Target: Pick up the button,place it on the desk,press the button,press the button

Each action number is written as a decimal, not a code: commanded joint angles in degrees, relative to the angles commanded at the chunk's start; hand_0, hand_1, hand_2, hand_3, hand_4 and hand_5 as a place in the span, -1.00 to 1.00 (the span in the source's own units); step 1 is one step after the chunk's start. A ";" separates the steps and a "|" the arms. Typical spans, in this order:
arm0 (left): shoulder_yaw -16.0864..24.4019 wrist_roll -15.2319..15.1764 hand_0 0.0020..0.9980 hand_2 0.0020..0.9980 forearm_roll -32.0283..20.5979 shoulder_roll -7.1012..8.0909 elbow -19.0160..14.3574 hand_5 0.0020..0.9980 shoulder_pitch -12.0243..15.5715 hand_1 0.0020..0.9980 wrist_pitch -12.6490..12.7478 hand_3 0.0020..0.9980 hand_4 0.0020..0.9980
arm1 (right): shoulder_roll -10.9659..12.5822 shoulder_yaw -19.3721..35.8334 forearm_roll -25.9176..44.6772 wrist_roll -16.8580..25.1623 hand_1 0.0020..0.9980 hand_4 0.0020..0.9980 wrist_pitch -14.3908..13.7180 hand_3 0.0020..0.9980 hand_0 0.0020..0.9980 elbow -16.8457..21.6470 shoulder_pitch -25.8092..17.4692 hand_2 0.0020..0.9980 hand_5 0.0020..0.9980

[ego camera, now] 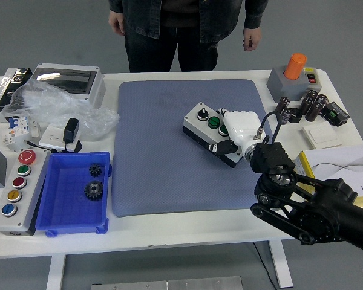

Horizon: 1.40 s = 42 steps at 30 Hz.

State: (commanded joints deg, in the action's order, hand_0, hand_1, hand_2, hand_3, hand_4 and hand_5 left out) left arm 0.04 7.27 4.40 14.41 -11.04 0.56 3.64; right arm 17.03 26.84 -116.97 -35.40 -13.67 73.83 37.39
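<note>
The white surface (169, 232) carries a large blue-grey mat (163, 151) at its centre. A person (187, 30) stands at 12 o'clock beyond the far edge, arms hanging, touching nothing.

The right arm (314, 208) enters from 4 o'clock and reaches onto the mat. Its white right hand (241, 128) lies over the right end of the button box (213, 132), fingers curled down onto the top and near side. It is gripping the box. The box is being lifted off the mat, at 3 o'clock from the mat's centre, turned at an angle. Its black knob (201, 113) and green button (214, 122) are exposed; a second green button further right is partly under the hand.

The left hand is not visible.

At 9 o'clock on the surface sit a blue bin (72, 193) holding two gears and a five-button panel (15, 190). An orange-capped box (293, 75) stands at 2 o'clock.

Risks, as judged:
- The box is held only by the right hand. An off-centre push could slide or rotate it rather than depress the button.
- The palm covers part of the top, so a finger may strike the wrong control.
- The wrist cable (267, 121) loops close to the box and could snag.
</note>
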 joint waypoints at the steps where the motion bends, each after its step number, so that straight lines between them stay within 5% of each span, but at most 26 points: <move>1: 0.02 0.00 0.37 0.26 0.01 -0.01 0.01 -0.25 -0.02 0.40 0.03 0.28 0.13 | 0.63 -0.63 0.17 0.88 -0.06 0.20 -0.72 -0.36 -0.54 0.58 0.41 -0.21 -0.97; 14: -0.04 -0.13 0.37 0.27 -0.05 0.11 0.02 -0.19 -0.29 0.40 0.24 0.28 0.13 | 8.82 -13.95 2.91 16.25 0.03 0.12 -7.86 -0.37 -0.38 6.67 9.91 -0.17 -1.00; 15: -0.04 -0.13 0.37 0.27 -0.04 0.12 0.02 -0.18 -0.30 0.40 0.25 0.28 0.13 | 9.21 -15.34 2.78 17.97 0.12 0.07 -8.14 -0.35 -0.14 6.75 10.91 -0.07 -1.00; 16: -0.04 -0.14 0.37 0.27 -0.03 0.12 0.02 -0.18 -0.31 0.40 0.26 0.28 0.13 | 9.40 -16.21 2.69 18.99 0.12 0.07 -8.27 -0.35 -0.14 6.75 11.50 -0.07 -1.00; 28: -0.04 -0.28 0.37 0.27 0.17 0.18 -0.03 -0.16 -0.54 0.40 0.37 0.28 0.13 | 8.62 -24.45 1.42 26.78 0.21 0.04 -9.22 -0.33 0.14 2.60 15.00 -0.01 -1.00; 42: -0.04 -0.45 0.37 0.27 0.36 0.24 -0.08 -0.15 -0.59 0.40 0.45 0.28 0.12 | 6.81 -26.29 3.43 31.87 0.23 0.06 -10.99 -0.32 0.17 -4.17 14.75 0.00 -1.00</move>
State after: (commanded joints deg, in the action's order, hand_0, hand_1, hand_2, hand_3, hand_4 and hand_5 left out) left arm 0.00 6.81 4.76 14.65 -11.12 -0.03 4.08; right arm 23.84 0.56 -113.54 -3.53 -24.66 69.66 52.14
